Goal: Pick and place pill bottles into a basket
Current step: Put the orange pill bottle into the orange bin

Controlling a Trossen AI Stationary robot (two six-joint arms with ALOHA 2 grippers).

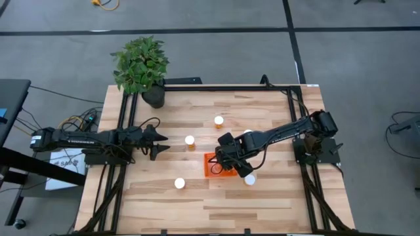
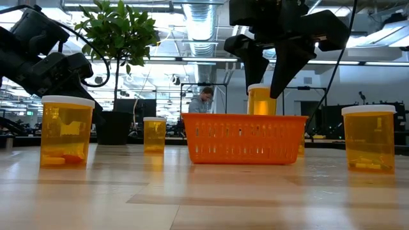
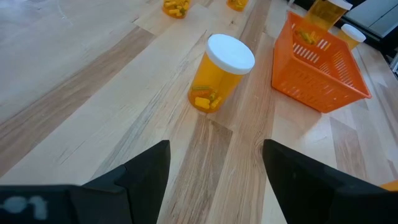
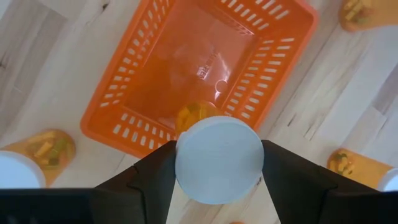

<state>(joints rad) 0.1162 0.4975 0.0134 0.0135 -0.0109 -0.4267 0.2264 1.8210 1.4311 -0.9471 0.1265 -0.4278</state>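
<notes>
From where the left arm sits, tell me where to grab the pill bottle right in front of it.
Take the pill bottle across its orange body just under the white cap, coming straight ahead with the open left end effector. It stands upright and apart from the basket, so both sides look free.

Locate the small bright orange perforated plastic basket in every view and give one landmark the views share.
High view: the small bright orange perforated plastic basket lies at table centre, mostly under the right gripper.
Low view: centre, on the tabletop.
Left wrist view: upper right.
Right wrist view: upper centre, beyond the held bottle.
Shared landmark: the white-capped translucent orange pill bottle in the right gripper, at the basket.
</notes>
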